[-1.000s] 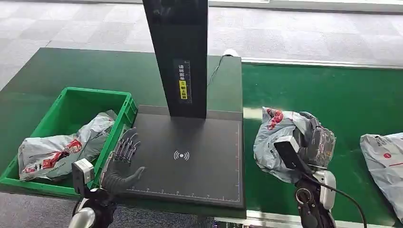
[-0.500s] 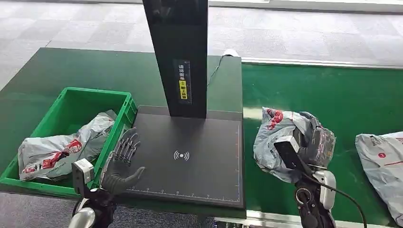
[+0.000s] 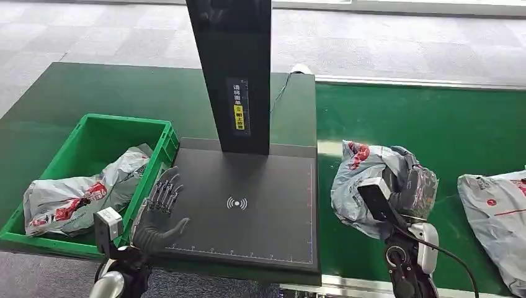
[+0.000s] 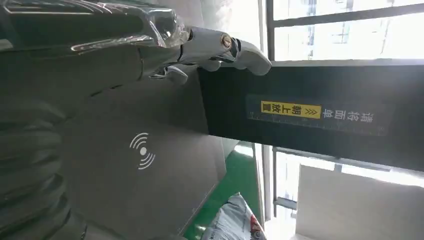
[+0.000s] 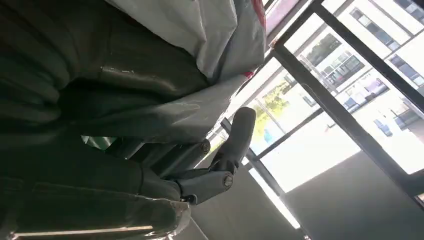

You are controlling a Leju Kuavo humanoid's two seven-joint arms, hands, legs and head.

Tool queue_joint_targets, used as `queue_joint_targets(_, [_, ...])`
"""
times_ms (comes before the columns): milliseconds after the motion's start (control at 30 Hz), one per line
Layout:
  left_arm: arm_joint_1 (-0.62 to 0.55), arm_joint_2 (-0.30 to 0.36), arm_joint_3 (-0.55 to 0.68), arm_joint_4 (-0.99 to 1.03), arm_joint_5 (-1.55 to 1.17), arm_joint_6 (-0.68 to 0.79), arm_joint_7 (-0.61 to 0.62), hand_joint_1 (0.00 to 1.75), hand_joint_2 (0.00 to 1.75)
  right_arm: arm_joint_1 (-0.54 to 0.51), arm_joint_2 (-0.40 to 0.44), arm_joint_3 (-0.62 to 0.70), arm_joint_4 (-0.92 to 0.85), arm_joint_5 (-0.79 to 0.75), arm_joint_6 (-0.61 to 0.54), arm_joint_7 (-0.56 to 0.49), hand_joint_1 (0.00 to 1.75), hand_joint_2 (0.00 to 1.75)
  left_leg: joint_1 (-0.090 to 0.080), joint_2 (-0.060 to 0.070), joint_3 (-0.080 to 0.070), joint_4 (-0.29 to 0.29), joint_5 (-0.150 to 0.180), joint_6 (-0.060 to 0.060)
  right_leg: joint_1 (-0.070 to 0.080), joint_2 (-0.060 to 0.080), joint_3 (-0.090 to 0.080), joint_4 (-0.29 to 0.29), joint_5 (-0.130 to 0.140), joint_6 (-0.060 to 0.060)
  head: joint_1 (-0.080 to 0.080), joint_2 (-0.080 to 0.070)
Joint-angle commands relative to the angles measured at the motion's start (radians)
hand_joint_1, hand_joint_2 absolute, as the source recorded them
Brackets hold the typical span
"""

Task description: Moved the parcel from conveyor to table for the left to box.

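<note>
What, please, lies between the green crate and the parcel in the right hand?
In the head view, the black scanner pad with its upright column lies between the green crate and the parcel; the left hand hovers at its near-left edge.

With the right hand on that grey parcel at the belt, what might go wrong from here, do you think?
The right hand grips loose, crumpled plastic on the parcel, so the bag may slip or sag when lifted. The open left hand hovers over the black scanner plate, where the parcel might land on it. A second parcel lies close by on the belt.
</note>
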Motion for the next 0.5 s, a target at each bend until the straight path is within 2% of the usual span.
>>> queue_joint_targets(33, [-0.012, 0.007, 0.001, 0.033, 0.001, -0.002, 0.000, 0.00, 1.75, -0.033, 0.018, -0.020, 0.007, -0.008, 0.004, -0.001, 1.75, 1.75, 0.000, -0.001, 0.001, 0.000, 0.000, 0.001, 0.000, 0.004, 0.000, 0.000, 0.000, -0.001, 0.000, 0.000])
queue_joint_targets(500, [-0.012, 0.007, 0.001, 0.033, 0.001, -0.002, 0.000, 0.00, 1.75, -0.033, 0.018, -0.020, 0.007, -0.008, 0.004, -0.001, 1.75, 1.75, 0.000, -0.002, 0.001, -0.001, 0.000, 0.001, 0.000, 0.005, 0.000, -0.001, 0.001, -0.001, 0.000, 0.000])
